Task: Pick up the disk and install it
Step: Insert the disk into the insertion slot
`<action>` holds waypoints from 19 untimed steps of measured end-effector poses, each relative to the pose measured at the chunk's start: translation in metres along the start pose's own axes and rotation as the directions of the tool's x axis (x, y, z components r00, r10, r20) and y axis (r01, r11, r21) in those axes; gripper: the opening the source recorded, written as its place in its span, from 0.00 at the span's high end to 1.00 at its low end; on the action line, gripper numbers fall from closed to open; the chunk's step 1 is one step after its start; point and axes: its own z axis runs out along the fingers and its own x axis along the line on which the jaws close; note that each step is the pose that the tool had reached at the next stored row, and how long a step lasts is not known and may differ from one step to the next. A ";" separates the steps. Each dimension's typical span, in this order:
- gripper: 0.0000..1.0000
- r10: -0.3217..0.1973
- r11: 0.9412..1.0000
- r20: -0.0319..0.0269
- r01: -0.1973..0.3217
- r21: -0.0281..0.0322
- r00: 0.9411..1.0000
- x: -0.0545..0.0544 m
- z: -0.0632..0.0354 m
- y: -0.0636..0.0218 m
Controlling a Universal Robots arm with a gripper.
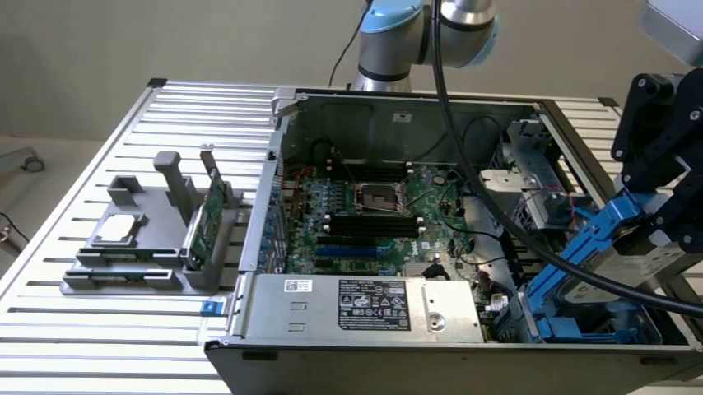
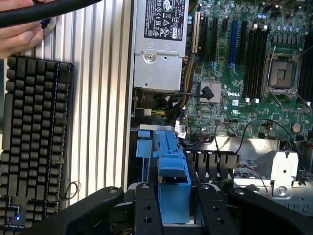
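My gripper [image 1: 657, 216] hangs over the open computer case [image 1: 439, 350] at the exterior view's right, shut on the disk [image 1: 650, 267]. The disk is a silver-grey drive in a bright blue carrier frame, held tilted above the drive bay [image 1: 555, 317] with its blue rails. In the wrist view the blue carrier of the disk [image 2: 172, 169] sits between my black fingers [image 2: 145, 208], above the bay's blue parts [image 2: 145, 147]. The label on the disk's face is partly hidden.
The case holds a green motherboard [image 1: 374, 214] and a silver power supply [image 1: 363, 306]. A grey fixture [image 1: 143, 247] on the exterior view's left carries a green card [image 1: 209, 218] and a silver chip [image 1: 118, 230]. The wrist view shows a keyboard [image 2: 34, 137], a hand [image 2: 19, 34] and a black cable [image 2: 49, 12].
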 end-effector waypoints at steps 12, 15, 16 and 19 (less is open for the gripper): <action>0.67 0.015 1.000 -0.001 -0.015 0.001 1.000 0.000 0.0047 -0.0041; 0.67 0.021 1.000 -0.001 -0.021 0.001 1.000 0.000 0.0066 -0.0041; 0.67 0.023 1.000 -0.001 -0.023 0.001 1.000 0.000 0.0072 -0.0041; 0.67 0.030 1.000 -0.002 -0.030 0.001 1.000 0.000 0.0095 -0.0040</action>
